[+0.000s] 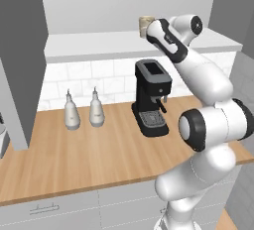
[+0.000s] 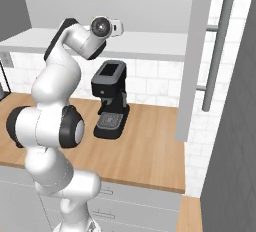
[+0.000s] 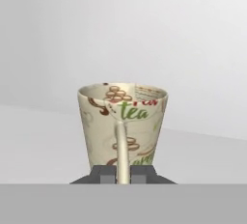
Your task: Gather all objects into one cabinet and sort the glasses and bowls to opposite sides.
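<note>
The jaws point(image 3: 123, 175) are closed on the handle of the cream mug point(image 3: 123, 121), which stands upright on the white shelf point(image 1: 99, 43) directly ahead of them. Lift vertically first, keeping the mug level, before carrying it toward the cabinet point(image 2: 192, 56).

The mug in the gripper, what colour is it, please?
Cream mug, printed with brown, green and red; hand view.

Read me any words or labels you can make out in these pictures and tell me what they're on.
"tea", in green letters, on the cream mug whose handle the gripper is shut on.
Red lettering above it near the mug's rim: cut off, unreadable.
Green lettering low on the mug: partly hidden behind the handle, unreadable.
Coffee machine and the two white bottles: no readable text.
</note>
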### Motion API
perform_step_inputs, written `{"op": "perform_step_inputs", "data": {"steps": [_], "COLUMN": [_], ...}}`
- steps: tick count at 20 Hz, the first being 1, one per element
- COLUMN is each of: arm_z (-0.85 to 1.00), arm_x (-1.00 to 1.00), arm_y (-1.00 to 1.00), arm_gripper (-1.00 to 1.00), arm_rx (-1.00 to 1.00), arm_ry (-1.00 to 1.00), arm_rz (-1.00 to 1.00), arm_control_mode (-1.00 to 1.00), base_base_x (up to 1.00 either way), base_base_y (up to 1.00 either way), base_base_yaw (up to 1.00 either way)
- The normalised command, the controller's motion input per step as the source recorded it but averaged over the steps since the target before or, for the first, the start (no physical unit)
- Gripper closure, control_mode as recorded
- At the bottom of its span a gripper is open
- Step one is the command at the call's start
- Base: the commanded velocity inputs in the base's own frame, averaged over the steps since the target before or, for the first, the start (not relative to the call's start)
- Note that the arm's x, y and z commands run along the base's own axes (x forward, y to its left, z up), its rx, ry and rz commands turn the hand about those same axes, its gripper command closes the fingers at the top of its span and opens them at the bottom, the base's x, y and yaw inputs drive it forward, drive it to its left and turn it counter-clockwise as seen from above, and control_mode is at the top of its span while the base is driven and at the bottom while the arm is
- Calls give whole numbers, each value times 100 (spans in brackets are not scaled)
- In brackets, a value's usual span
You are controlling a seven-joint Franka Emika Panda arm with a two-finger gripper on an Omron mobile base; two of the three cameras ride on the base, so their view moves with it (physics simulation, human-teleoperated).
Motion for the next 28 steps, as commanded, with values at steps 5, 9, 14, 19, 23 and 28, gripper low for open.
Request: {"op": "perform_step_inputs", "data": {"steps": [5, 9, 14, 19, 23, 28], "arm_z": [35, 24, 23, 19, -8, 3], "arm_x": [-3, -10, -43, -69, -97, -100], "arm_y": [-1, 0, -5, -1, 0, 0], "arm_gripper": [100, 100, 100, 100, 100, 100], "arm_rx": [1, 0, 2, 0, 0, 0], "arm_ry": [9, 7, 1, 1, -13, -14], "arm_rz": [0, 0, 0, 0, 0, 0], "arm_control_mode": [-100, -100, -100, -100, -100, -100], "base_base_x": [0, 0, 0, 0, 0, 0], "base_base_y": [0, 0, 0, 0, 0, 0], "base_base_yaw": [0, 0, 0, 0, 0, 0]}}
